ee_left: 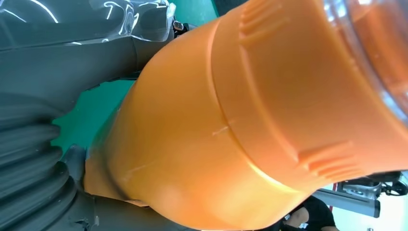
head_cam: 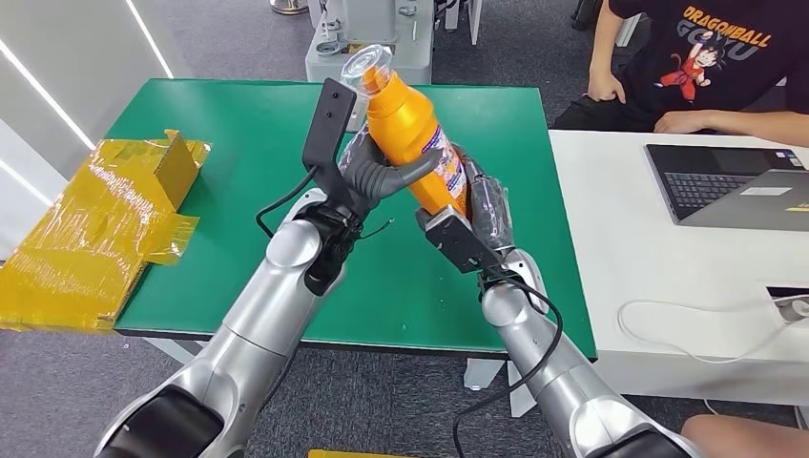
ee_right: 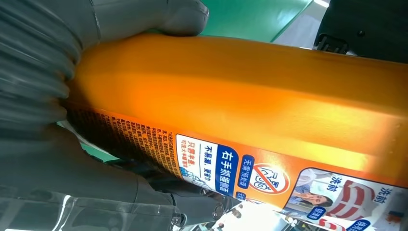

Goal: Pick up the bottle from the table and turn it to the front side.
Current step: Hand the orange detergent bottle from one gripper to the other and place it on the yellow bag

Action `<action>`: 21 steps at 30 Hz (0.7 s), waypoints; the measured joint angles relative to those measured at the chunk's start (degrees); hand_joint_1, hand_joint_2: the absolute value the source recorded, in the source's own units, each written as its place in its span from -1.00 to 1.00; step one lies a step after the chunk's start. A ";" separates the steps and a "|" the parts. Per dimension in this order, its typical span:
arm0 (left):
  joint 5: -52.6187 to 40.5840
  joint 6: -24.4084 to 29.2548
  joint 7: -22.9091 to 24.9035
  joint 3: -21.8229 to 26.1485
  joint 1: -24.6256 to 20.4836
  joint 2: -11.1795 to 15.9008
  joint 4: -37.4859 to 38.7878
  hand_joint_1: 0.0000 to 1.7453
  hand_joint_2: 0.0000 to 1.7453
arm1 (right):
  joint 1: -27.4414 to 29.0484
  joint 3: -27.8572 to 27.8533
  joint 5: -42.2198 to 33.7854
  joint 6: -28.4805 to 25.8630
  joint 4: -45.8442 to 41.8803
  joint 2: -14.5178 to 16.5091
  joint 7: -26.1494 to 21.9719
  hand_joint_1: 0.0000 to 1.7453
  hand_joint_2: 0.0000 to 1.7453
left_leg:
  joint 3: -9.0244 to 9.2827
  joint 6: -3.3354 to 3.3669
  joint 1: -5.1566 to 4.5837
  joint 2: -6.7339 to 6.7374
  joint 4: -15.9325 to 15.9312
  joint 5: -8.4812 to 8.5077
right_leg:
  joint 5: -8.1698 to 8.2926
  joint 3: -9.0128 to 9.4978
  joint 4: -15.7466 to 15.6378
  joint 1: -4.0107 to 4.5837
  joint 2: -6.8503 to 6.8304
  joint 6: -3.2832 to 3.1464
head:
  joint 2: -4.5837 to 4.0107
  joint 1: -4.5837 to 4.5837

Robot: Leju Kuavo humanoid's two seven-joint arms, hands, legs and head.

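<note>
STEP: turning, lift done | orange detergent bottle (head_cam: 412, 134) off the green desk (head_cam: 238, 143), cap tilted to 11 o'clock | left hand (head_cam: 367, 176) and right hand (head_cam: 477, 205) both wrapped round it | NEXT: you rotate the label forward, one hand regripping.

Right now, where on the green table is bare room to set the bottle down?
Bare green table runs from the yellow taped box across to the far right edge beside the white desk. It is crowded at the middle, where the left hand and right hand hold the orange bottle aloft.
</note>
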 joint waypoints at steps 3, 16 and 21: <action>-0.01 0.84 -0.49 0.00 0.10 -0.15 0.05 1.00 1.00 | -0.01 0.01 0.50 -0.34 0.00 0.00 0.15 0.05 1.00 | 0.00 0.00 0.00 0.00 0.00 0.00 | 0.00 0.00 0.00 0.00 0.00 0.00 | 0.00 0.00; -1.16 5.48 -2.87 0.26 0.31 0.42 0.06 1.00 1.00 | 0.54 0.16 0.92 -2.83 -0.34 -0.03 1.85 -1.00 1.00 | 0.00 0.00 0.00 0.00 0.00 0.00 | 0.00 0.00 0.00 0.00 0.00 0.00 | 0.00 0.00; -1.90 7.19 -3.72 1.48 0.47 1.69 0.06 1.00 1.00 | 2.68 -0.32 -0.54 -3.96 -2.92 -0.59 1.83 -1.00 1.00 | 0.00 0.00 0.00 0.01 -0.01 0.00 | 0.00 -0.01 0.00 0.00 0.01 0.00 | 0.00 0.00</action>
